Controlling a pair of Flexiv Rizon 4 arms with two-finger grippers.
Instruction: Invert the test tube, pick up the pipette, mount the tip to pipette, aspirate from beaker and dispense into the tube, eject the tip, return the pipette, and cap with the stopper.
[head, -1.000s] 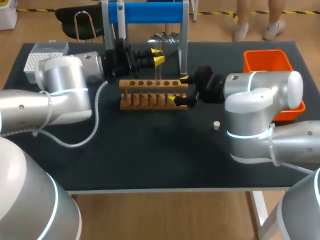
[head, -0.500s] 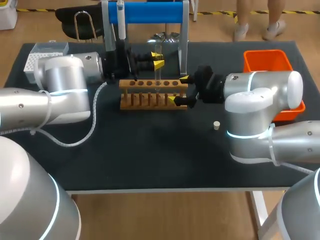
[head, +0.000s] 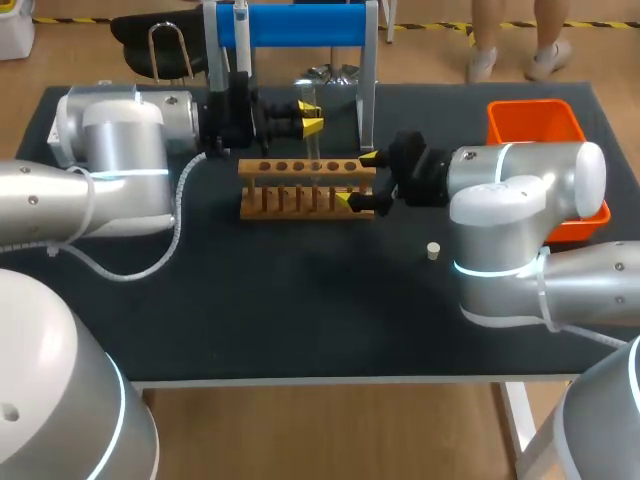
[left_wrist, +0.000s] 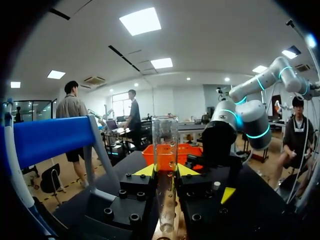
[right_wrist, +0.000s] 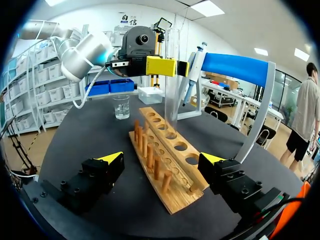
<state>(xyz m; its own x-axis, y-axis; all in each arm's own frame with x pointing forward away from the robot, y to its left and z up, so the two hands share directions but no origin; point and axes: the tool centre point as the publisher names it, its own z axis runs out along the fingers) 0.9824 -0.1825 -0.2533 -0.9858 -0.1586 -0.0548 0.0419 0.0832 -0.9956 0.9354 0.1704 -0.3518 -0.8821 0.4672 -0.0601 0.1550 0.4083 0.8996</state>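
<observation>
Clamping a clear glass test tube (left_wrist: 165, 145) upright between its yellow-tipped fingers, the left gripper (head: 312, 115) holds it over the slotted wooden rack (head: 290, 195), upper centre in the head view. The right gripper (head: 357, 178) gapes wide, straddling the rack's right end without touching.

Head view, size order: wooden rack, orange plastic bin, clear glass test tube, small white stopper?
Largest, alike: wooden rack, orange plastic bin (partly hidden).
Next: clear glass test tube.
Smallest: small white stopper.

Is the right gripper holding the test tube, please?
No; the left gripper grips the test tube, while the right gripper is open.
</observation>
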